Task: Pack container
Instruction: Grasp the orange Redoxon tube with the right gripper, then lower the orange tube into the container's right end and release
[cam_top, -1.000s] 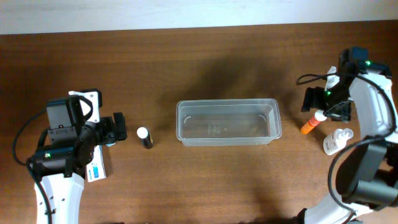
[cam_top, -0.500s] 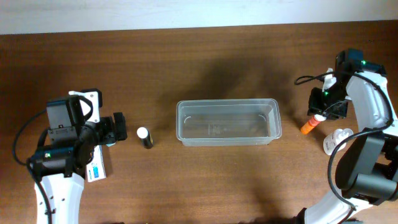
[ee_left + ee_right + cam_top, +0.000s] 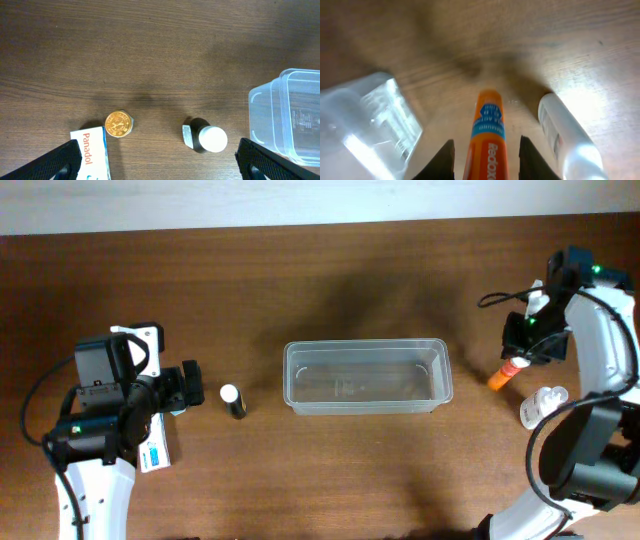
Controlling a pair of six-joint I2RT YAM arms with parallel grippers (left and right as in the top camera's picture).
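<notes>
The container [image 3: 367, 344], a clear shallow tub, stands at the table's middle with nothing in it; its corner shows in the left wrist view [image 3: 290, 120] and it appears blurred in the right wrist view [image 3: 370, 115]. To its right, my right gripper [image 3: 517, 360] is shut on an orange tube [image 3: 502, 375]. The tube [image 3: 487, 135] runs between the dark fingers [image 3: 445, 160] of the right gripper [image 3: 486, 155]. My left gripper [image 3: 190, 385] stands wide open at the left, holding nothing [image 3: 160, 160].
A small black bottle with a white cap [image 3: 233, 400] [image 3: 206, 138] stands between the left gripper and the tub. A Panadol box [image 3: 155, 450] [image 3: 92, 155] and a gold round tin [image 3: 119, 124] lie by the left gripper. A white bottle [image 3: 540, 407] [image 3: 565, 135] lies beside the tube.
My right gripper has closed from wide open onto the orange tube and risen a little, the tube moving with it. The left arm has not moved.
</notes>
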